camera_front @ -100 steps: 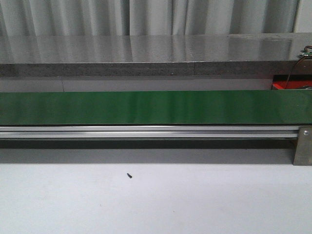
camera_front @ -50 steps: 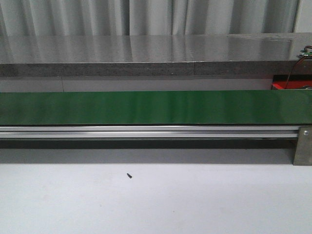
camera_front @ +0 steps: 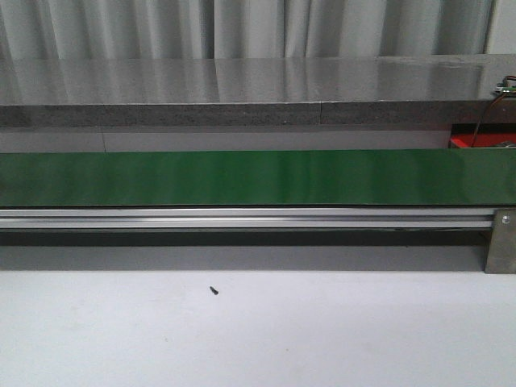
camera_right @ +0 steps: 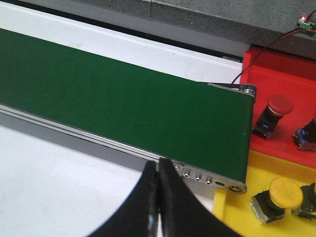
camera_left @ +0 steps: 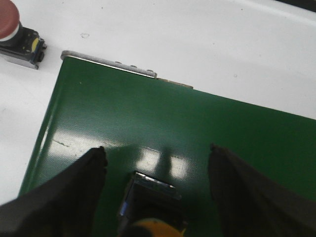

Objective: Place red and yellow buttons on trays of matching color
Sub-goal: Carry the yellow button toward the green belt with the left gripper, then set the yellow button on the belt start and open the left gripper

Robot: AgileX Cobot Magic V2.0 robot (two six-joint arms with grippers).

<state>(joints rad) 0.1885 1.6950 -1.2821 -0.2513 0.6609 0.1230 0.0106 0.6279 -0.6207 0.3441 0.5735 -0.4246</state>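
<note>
Room: grey curtains hang behind a long stone counter [camera_front: 242, 89], with a green belt [camera_front: 258, 177] running across in front of it and a pale tabletop [camera_front: 322, 339] nearest me.

Yellow button: a yellow-capped button [camera_left: 150, 224] sits on the belt near its left end, between the spread fingers of the left gripper [camera_left: 158, 163]; only its metal block and the rim of the cap show.

Handling: I'd judge it small, rigid and light, a smooth domed cap on a squarish body. The flat sides of the block look the surest place to pinch; the cap would likely slip.

Left jaws: wide apart, either side of the button, touching nothing that I can see.

Red button: one red-capped button [camera_left: 15, 32] lies on the white surface just off the belt's corner.

Trays: past the belt's right end, a red tray [camera_right: 281, 74] carries a red button [camera_right: 271, 116], and a yellow tray [camera_right: 276, 173] carries a yellow one [camera_right: 276, 197].

Right gripper [camera_right: 159, 197]: fingers pressed together, holding nothing, above the belt's near rail.

Stray: a small dark screw [camera_front: 214, 290] on the tabletop.
</note>
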